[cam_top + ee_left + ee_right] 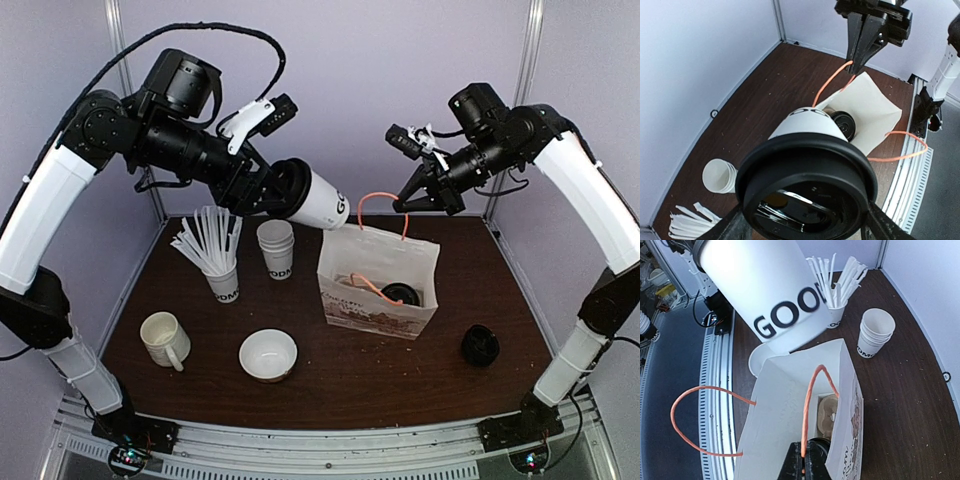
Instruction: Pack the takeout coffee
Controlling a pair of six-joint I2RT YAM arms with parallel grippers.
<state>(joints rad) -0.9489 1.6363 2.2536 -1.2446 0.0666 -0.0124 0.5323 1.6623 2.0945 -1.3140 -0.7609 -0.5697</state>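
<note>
Left end effector [276, 190] holds the coffee cup [322, 201] (tilted) above the bag [375, 288].

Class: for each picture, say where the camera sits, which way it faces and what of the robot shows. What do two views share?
Top external: above and behind the bases, facing down on the table; both arms show.
Left wrist: on the raised left arm, facing along the lidded cup toward the paper bag; own fingers and right gripper show.
Right wrist: above the bag, facing down into it; right gripper pinches the orange handle.
Shared: both wrist views show cup and bag.
</note>
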